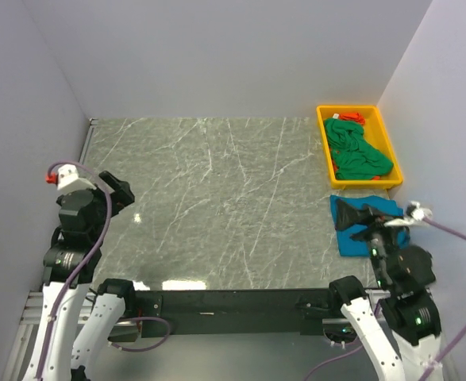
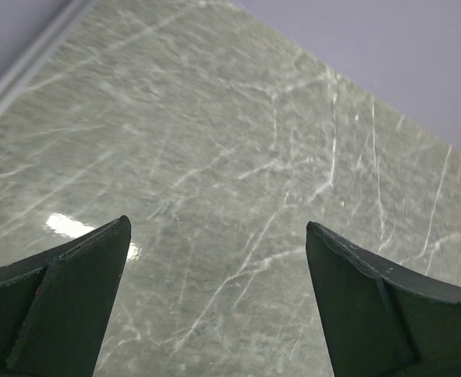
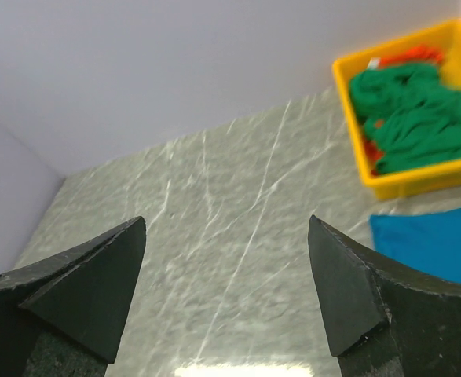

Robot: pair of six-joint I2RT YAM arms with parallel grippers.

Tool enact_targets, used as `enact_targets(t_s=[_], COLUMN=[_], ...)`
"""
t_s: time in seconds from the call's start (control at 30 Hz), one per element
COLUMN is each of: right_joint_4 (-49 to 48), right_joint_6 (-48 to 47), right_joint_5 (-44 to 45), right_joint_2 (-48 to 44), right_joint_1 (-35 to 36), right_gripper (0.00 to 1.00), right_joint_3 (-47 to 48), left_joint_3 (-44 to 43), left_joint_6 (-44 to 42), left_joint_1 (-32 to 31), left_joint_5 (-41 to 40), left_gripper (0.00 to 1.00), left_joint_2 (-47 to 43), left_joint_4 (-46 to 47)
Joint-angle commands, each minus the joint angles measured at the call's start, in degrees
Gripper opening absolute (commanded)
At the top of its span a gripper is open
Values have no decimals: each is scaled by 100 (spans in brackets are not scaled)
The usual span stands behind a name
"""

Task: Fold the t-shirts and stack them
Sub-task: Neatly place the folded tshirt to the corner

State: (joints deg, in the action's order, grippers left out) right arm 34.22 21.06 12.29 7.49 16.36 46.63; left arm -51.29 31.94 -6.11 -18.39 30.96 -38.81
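Marble table [image 1: 201, 198] holds a yellow bin [image 1: 346, 108] and 1 folded teal t-shirt [image 1: 348, 243].

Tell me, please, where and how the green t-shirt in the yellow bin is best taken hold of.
Pinch the raised bunched fold at the middle of the green t-shirt, coming straight down from above: it lies crumpled inside the yellow bin, whose walls probably block a sideways approach.

A robot lab test cell: plain pale walls [image 1: 217, 55] box in a marbled tabletop [image 1: 217, 198], with cabled robot arms [image 1: 74, 238] bolted at its near edge.
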Motion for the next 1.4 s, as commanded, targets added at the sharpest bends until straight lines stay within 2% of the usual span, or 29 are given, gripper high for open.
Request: enact_targets(t_s=[0.0, 0.13, 0.27, 0.37, 0.4, 0.53, 0.73, 0.87, 1.0, 1.17, 1.37], right_joint_4=[-381, -214, 558, 753, 701, 393, 419, 270, -116, -573, -1285], right_joint_6=[976, 1356, 1892, 2385, 2594, 3079, 3404, 3519, 3676, 4090, 3828], right_joint_5=[-211, 185, 282, 282, 65, -140, -105, -280, -376, -395, -412], right_joint_2=[717, 1693, 3350, 4110, 4225, 4446, 4393, 4341, 4366, 4542, 4762], right_joint_1=[8, 8, -19, -377, -779, -1966, -3199, -4313, -5096, -5459, -5609], right_gripper=[90, 90, 89, 88, 88, 85, 84, 83, 77, 73, 65], right_joint_3=[-102, -23, 390, 417, 269, -259, -778, -1182, -1744, -2166, -2553], left_joint_3=[399, 742, 1093, 1147, 1147, 1156, 1121, 1103, 1121, 1138, 1156], left_joint_6=[-320, -399, -364, -408, -434, -417, -417, -408, -408, -408, -408], left_joint_1=[-22, -22, -22, -22, -31, -110, -259, -329, -347, -347, -347], left_joint_5=[661, 899, 1047, 1031, 1005, 1092, 803, 758, 776, 829, 785], left_gripper=[100, 100, 99, 99, 99, 99, 99, 99, 99, 99, 99], left_joint_2=[191, 410, 481, 411, 393, 393, 261, 226, 191, 147, 147], left_joint_4=[1005, 1463, 1622, 1613, 1622, 1605, 1543, 1525, 1499, 1517, 1516])
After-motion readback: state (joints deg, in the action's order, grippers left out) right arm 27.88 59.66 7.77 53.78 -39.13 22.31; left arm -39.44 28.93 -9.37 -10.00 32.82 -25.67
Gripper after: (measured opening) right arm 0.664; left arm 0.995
